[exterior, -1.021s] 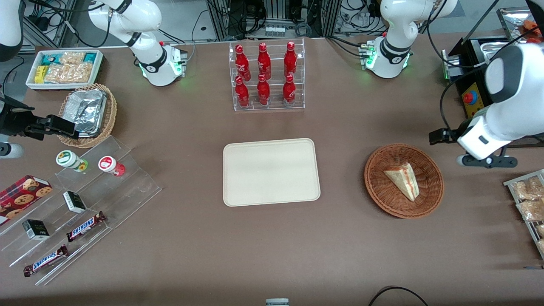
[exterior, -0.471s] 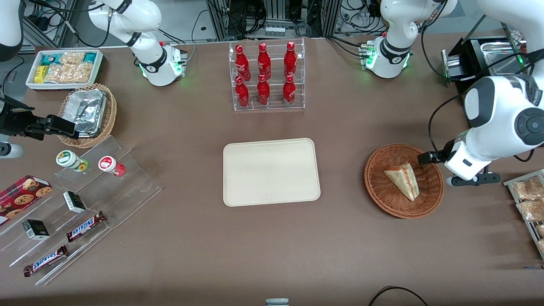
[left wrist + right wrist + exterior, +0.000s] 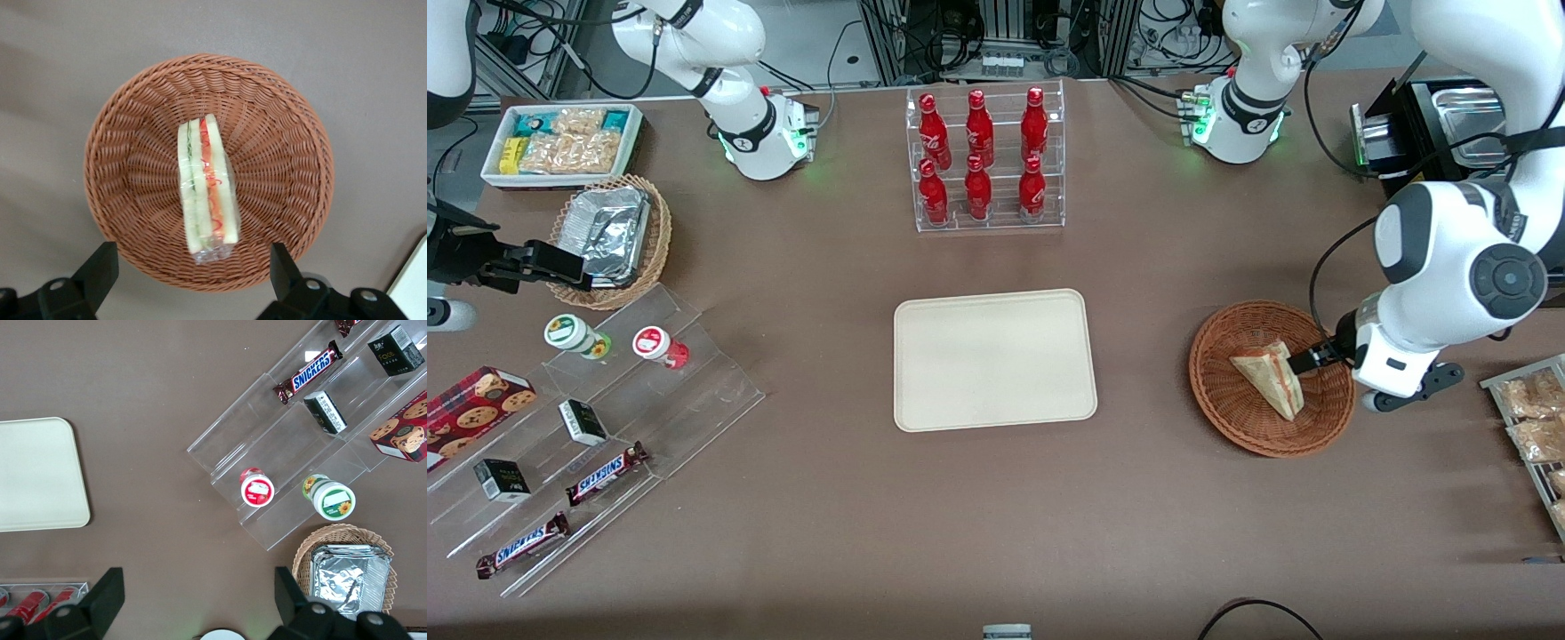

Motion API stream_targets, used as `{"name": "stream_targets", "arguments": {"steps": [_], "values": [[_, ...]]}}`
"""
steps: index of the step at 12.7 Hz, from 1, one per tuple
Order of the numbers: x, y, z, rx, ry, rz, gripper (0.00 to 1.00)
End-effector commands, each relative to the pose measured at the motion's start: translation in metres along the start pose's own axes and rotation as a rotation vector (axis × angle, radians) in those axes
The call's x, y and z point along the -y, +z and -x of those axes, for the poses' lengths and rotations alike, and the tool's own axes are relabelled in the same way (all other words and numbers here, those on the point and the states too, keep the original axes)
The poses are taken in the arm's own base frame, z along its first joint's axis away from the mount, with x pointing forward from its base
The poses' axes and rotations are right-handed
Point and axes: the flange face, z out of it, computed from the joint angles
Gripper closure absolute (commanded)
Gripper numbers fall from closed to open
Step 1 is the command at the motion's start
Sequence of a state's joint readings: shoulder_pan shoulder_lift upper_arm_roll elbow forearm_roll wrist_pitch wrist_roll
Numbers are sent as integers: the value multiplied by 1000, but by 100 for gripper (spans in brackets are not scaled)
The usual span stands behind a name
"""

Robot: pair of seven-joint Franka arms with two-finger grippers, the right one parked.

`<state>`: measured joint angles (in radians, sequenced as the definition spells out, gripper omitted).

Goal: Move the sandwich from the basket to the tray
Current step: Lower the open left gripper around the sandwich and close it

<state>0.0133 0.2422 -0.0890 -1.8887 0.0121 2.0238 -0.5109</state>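
The clear-wrapped sandwich (image 3: 1270, 378) lies on its side in the round reddish-brown basket (image 3: 1227, 418), which stands toward the working arm's end of the table. In the left wrist view the sandwich (image 3: 207, 187) shows its green and red filling inside the basket (image 3: 133, 133). My left gripper (image 3: 1316, 357) hangs over the basket's rim, beside the sandwich and not touching it. Its fingers (image 3: 100, 272) are spread wide, so the gripper (image 3: 192, 270) is open and holds nothing. The cream tray (image 3: 993, 360) lies flat mid-table with nothing on it.
A clear rack of red bottles (image 3: 984, 160) stands farther from the camera than the tray. A wire rack of snack packets (image 3: 1529, 427) lies close beside the basket. A tan basket with foil (image 3: 609, 236), a white bin (image 3: 560, 142) and an acrylic stepped shelf (image 3: 596, 427) sit toward the parked arm's end.
The left arm has swung in and down toward the basket. Its gripper went from outside the basket to over the rim, next to the sandwich. The sandwich has not moved.
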Motion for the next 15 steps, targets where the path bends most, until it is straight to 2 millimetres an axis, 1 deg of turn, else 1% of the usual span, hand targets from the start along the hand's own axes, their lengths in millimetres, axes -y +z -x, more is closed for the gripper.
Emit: {"name": "stream_targets", "arguments": {"steps": [1, 4, 5, 9, 10, 11, 15], "values": [[-17, 15, 10, 4, -38, -4, 0], [-14, 32, 19, -26, -36, 11, 0], [-11, 34, 22, -38, -36, 18, 0], [9, 52, 40, -96, -41, 49, 0], [12, 54, 43, -109, -50, 60, 0], [19, 58, 42, -117, -72, 69, 0], [17, 70, 38, -115, -128, 84, 0]]}}
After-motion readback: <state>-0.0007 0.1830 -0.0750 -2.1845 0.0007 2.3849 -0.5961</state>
